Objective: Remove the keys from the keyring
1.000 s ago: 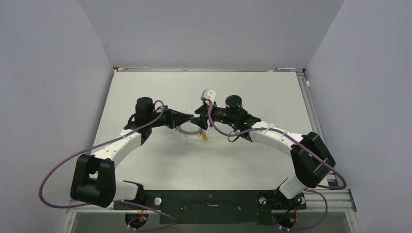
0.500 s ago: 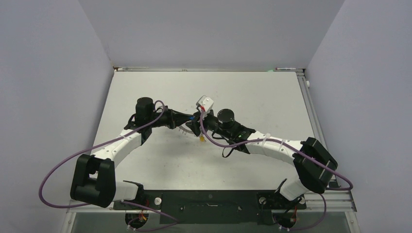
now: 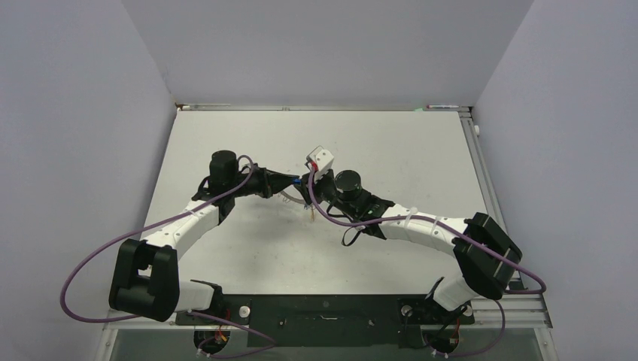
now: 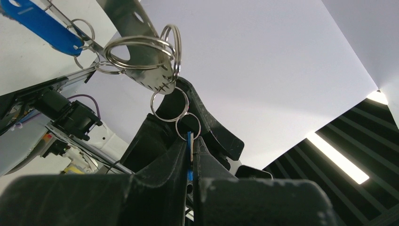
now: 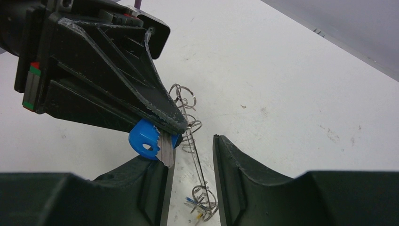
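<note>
The keyring hangs over the middle of the worktop, under the left hand, which is pressed together on a blue-headed key joined to it by small rings. The right hand is spread, its fingertips short of the keyring, more keys dangling at its low end.

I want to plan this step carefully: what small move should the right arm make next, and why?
Probably reach the right fingers forward to the keyring. It hangs beyond the open gap between them, while the left fingers are shut on the blue key. Steadying it may help.
</note>
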{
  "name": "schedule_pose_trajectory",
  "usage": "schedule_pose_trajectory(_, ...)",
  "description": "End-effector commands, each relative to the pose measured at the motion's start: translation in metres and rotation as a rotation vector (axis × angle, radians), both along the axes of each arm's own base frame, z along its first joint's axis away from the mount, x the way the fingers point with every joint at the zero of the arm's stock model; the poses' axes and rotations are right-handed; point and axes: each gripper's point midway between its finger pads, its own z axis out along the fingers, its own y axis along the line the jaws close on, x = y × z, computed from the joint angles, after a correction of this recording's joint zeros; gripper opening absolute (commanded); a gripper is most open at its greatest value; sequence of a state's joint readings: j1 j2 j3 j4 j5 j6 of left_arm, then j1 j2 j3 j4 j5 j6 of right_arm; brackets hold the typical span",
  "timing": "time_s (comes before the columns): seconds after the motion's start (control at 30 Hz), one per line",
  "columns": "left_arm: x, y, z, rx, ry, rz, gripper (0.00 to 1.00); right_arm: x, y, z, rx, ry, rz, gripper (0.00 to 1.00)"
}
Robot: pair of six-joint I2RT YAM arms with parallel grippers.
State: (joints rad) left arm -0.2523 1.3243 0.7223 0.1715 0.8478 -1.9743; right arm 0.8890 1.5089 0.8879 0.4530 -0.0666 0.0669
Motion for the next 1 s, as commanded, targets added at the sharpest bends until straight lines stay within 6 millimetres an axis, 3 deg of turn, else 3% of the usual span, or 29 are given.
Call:
schedule_pose_trajectory(0.0,-0.006,-0.003,0.023,-0.033,-0.073,-0.045,0.0,0.026,-0.021,0.022,0.026,-0.059,-0.111,0.36)
schedule_pose_trajectory(0.3,-0.006,-0.003,0.022,-0.032,-0.075,-0.046,0.0,0.011,-0.02,0.028,-0.006,-0.126,0.006,0.39)
schedule_pose_trajectory(0.6,-0.009,-0.004,0.025,-0.035,-0.083,-0.052,0.0,-0.014,0.005,0.044,0.029,-0.243,0.253,0.49)
schedule_pose_trajectory(0.97,-0.013,-0.006,0.03,-0.049,-0.104,-0.072,0.0,-0.011,0.01,0.025,0.021,-0.224,0.394,0.35)
